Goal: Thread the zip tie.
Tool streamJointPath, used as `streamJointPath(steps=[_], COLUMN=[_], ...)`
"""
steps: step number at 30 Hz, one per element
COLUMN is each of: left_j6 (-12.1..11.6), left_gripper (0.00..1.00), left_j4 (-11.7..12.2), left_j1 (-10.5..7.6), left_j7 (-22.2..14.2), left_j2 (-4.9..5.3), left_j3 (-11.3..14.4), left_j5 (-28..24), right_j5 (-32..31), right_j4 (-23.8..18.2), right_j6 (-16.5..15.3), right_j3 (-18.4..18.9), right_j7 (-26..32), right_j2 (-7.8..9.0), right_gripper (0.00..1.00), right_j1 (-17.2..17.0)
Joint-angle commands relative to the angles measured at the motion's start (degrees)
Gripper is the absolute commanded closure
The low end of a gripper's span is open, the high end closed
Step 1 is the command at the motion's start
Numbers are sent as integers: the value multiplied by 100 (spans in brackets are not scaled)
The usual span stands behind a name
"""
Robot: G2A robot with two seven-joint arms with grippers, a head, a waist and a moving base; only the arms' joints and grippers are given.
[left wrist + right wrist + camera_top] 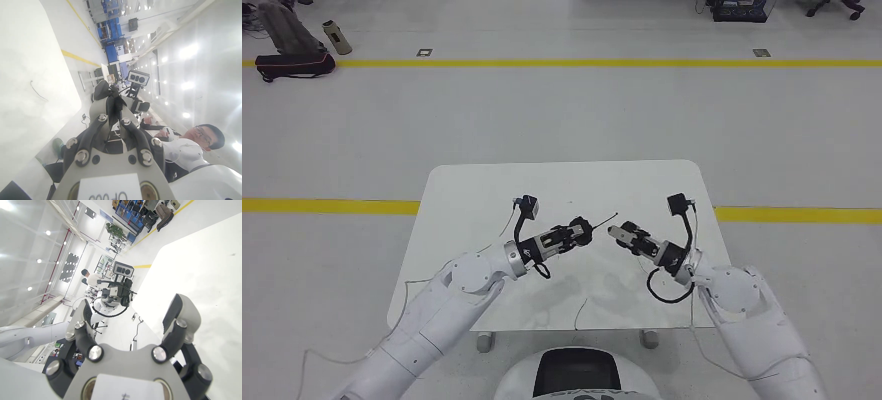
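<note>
Black zip tie [604, 219], single item, pinched in the closed fingers of my left gripper [111, 96] above the middle of the worktop [472, 210], tail jutting right, I judge for feeding toward my right gripper [131, 306], fingers spread wide, empty.

A white paper label [108, 189] with dark characters, upside down and cut off at the edge, sits on the grey metal body of the left tool [110, 96]. A similar white label [128, 391] on the right tool [132, 304] bears one faint, unreadable mark. A small white sign [119, 48] in the room behind carries a single dark letter.
</note>
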Motion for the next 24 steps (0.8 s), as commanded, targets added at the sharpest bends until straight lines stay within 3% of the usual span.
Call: streamJointPath(steps=[1, 4, 11, 20, 21, 24], left_j6=[-7, -65, -63, -64, -45, -96], left_gripper=[100, 100, 100, 100, 100, 100], left_j4=[-30, -48, 16, 65, 67, 36], left_j1=[20, 107, 131, 69, 89, 180], left_j7=[90, -7, -383, -419, -344, -391], left_j2=[-7, -5, -8, -16, -21, -60], left_j3=[-54, -184, -279, -240, -240, -213], left_j5=[-193, -746, -1224, -1047, -1068, -1570], right_j5=[824, 1995, 3522, 3591, 3771, 4194], right_j4=[369, 842, 1683, 1743, 1724, 1824], right_j6=[0, -111, 95, 107, 269, 389], right_j3=[66, 199, 196, 184, 118, 12], right_j7=[139, 699, 1991, 2056, 2017, 2180], right_j2=[-2, 2, 2, -1, -17, -48], right_gripper=[0, 0, 0, 0, 0, 0], right_j1=[69, 175, 566, 603, 577, 612])
